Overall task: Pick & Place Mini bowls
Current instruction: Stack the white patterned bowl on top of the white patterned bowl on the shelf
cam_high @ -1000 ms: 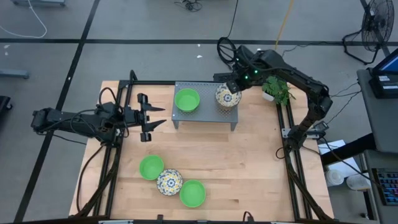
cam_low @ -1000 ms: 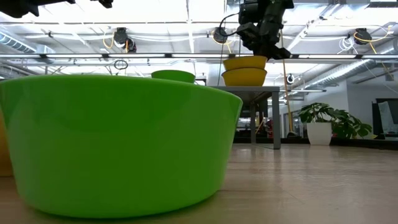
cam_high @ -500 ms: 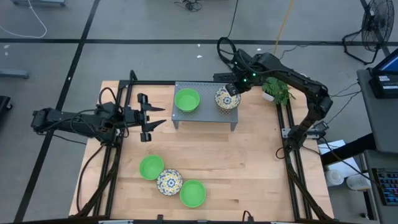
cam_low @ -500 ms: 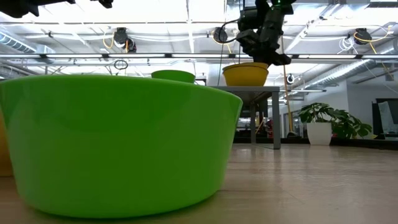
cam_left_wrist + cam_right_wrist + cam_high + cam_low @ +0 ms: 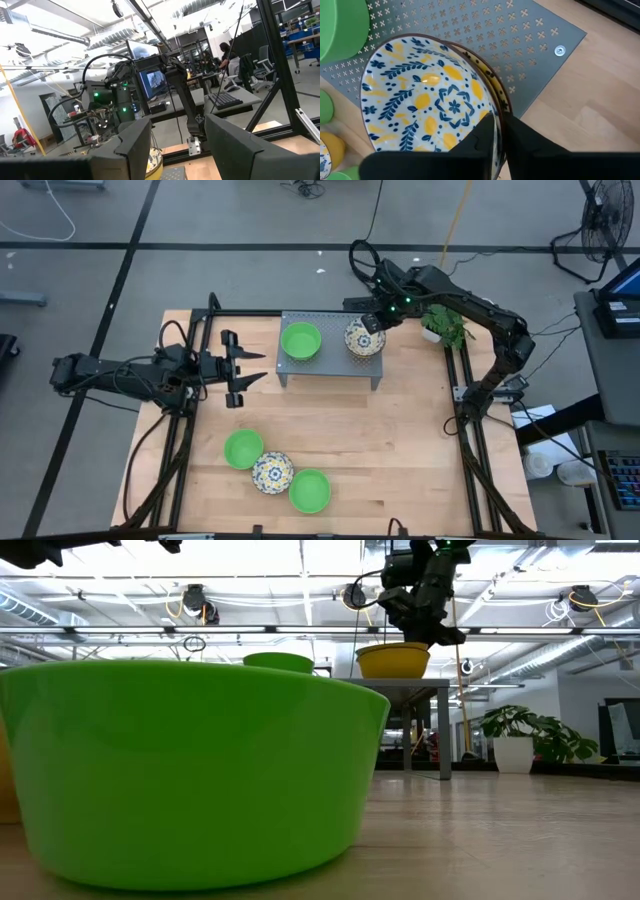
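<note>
A grey perforated stand [image 5: 331, 328] carries a green mini bowl [image 5: 301, 341] and two nested floral mini bowls [image 5: 364, 338]. In the low view they show yellow [image 5: 394, 660]. My right gripper [image 5: 373, 321] is shut on the upper floral bowl [image 5: 427, 102], whose base sits in the lower one's rim [image 5: 503, 98]. My left gripper [image 5: 250, 367] hovers open, left of the stand, touching nothing. Near the table's front edge lie a green bowl [image 5: 243, 449], a floral bowl [image 5: 272, 472] and another green bowl [image 5: 310, 491]. My right gripper [image 5: 499, 120] pinches the upper floral bowl's rim [image 5: 491, 107] on its far-right side, one finger inside the bowl and one outside. The fingers come from above, pointing down. The bowl sits upright, nested in the second floral bowl on the stand.
A small potted plant [image 5: 445, 325] stands at the table's far right corner, close to my right arm. Dark frame rails [image 5: 468, 430] run along both table sides. Bare wood [image 5: 380, 440] lies between the stand and the three front bowls.
My right gripper has moved down with the floral bowl still in its fingers. The bowl was a little higher, its base already inside the rim of the other floral bowl on the stand a second ago. It now rests nested in it.
</note>
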{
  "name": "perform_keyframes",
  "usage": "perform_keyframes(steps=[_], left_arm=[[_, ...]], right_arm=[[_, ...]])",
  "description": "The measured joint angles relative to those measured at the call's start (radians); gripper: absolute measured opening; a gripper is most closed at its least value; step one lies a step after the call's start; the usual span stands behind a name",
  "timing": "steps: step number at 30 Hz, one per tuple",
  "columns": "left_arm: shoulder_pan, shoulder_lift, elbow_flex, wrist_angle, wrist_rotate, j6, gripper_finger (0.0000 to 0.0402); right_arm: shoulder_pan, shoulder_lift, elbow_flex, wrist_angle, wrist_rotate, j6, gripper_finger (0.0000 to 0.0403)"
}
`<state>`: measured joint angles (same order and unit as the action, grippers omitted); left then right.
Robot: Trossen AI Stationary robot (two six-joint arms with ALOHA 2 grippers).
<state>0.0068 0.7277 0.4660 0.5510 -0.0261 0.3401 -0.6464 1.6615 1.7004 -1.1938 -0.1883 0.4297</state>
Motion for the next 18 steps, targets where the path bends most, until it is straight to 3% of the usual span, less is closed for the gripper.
perform_keyframes(steps=[18], left_arm=[[0.0, 0.0, 0.0, 0.0, 0.0, 0.0, 0.0191]], right_arm=[[0.0, -0.088, -0.001, 0.076, 0.003, 0.004, 0.0125]])
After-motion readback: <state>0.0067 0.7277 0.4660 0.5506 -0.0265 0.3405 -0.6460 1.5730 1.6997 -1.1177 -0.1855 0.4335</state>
